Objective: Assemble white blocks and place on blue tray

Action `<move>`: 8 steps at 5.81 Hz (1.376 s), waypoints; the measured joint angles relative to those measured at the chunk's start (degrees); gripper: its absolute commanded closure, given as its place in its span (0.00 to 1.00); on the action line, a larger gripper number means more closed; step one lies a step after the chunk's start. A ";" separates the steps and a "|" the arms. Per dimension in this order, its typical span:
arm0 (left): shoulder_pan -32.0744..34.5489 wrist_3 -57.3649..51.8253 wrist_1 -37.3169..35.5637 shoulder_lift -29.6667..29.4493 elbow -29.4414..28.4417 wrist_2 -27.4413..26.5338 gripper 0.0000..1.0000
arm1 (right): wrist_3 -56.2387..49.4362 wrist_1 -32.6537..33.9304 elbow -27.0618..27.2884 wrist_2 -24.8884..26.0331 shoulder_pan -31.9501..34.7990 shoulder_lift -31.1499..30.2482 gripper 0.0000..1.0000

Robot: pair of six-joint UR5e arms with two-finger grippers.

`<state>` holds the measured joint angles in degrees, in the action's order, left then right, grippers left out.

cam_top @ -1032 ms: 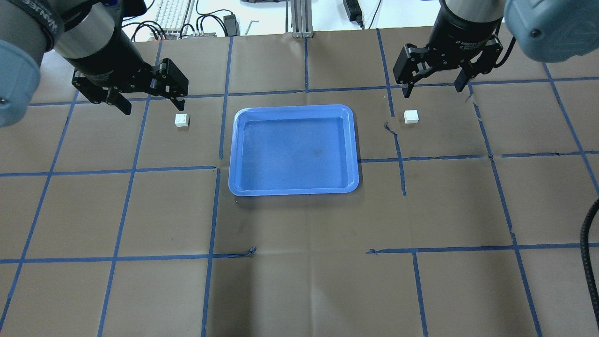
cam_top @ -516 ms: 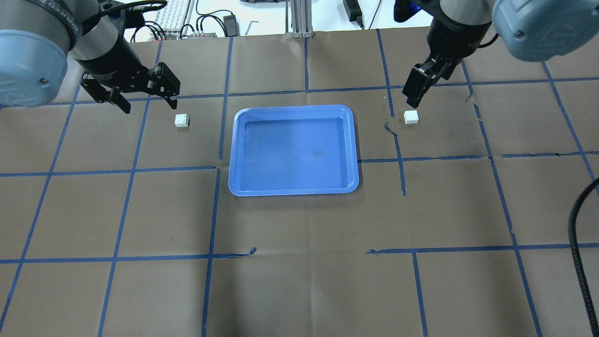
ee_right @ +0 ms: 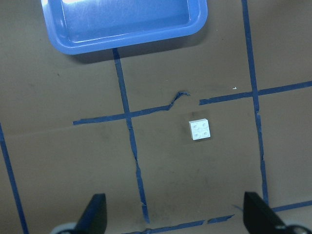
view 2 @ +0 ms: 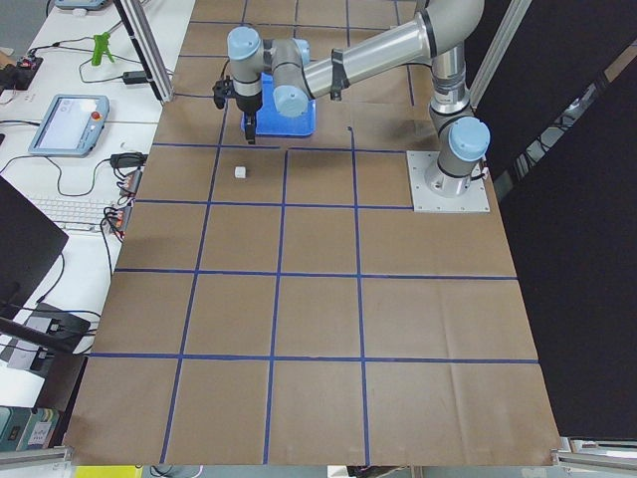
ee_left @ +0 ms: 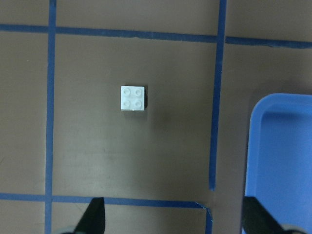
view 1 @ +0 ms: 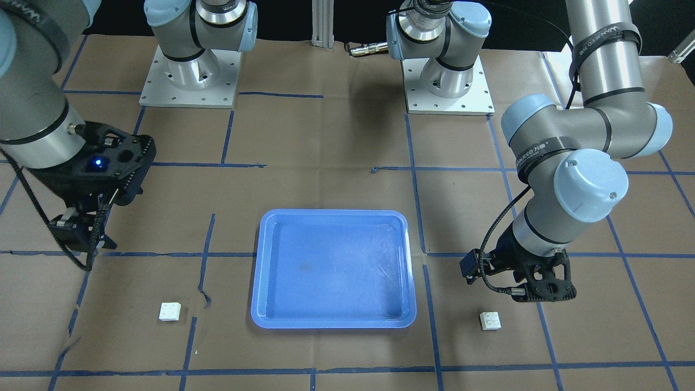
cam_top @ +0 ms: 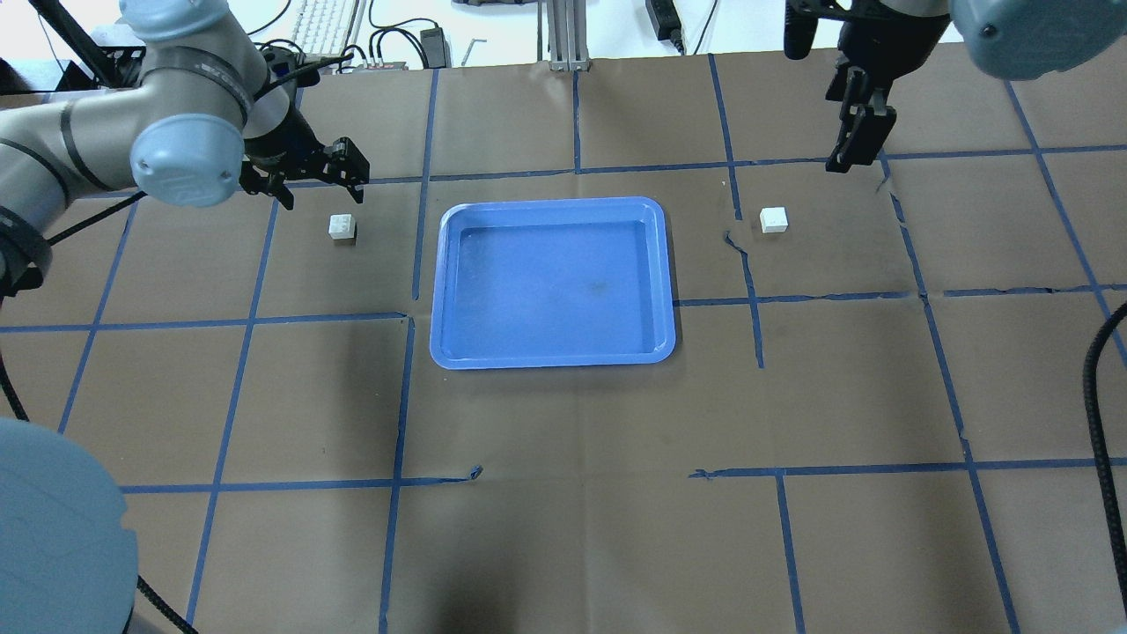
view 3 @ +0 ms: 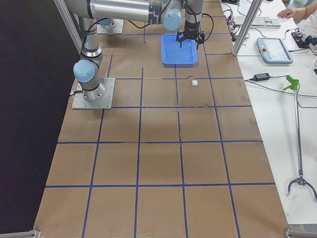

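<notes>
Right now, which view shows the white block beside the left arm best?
Left wrist-mounted: the white block sits unobstructed, four studs distinct. Overhead and front-facing show it small; exterior left, a speck.

Beneath me: brown paper (cam_top: pixel 563 546) covering table, blue tape grid (cam_top: pixel 264 484), torn in places. On bench across from me: keyboard (cam_top: pixel 327 26), cables, tablet (view 3: pixel 274 49), green-handled grabber (view 3: pixel 295 129).

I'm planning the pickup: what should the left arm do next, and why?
Probably move the open left pincer over the white block and lower it: the block lies ahead of the fingers, not between them, on the table beside the tray, ungripped.
</notes>
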<state>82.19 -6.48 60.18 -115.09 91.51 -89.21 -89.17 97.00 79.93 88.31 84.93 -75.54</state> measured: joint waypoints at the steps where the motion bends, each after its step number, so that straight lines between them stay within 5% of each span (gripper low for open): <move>1: -1.04 -2.04 -2.38 -3.37 0.59 -0.18 0.01 | -5.27 0.08 -2.19 -1.38 -1.21 2.46 0.00; 3: -2.04 -3.01 -6.06 -7.50 0.87 -0.30 0.10 | -11.30 0.11 -3.16 -7.81 -4.75 6.07 0.00; 5: -2.12 -3.11 -10.13 -9.46 0.73 0.05 0.12 | -19.63 0.20 -3.14 -21.25 -9.54 11.87 0.00; 8: -2.12 -3.53 -12.91 -11.35 -0.18 -0.08 0.84 | -32.60 0.21 -2.77 -34.14 -13.96 21.39 0.00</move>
<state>80.07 -10.00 47.27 -126.43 91.33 -89.29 -121.77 97.21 77.16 54.16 70.98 -54.15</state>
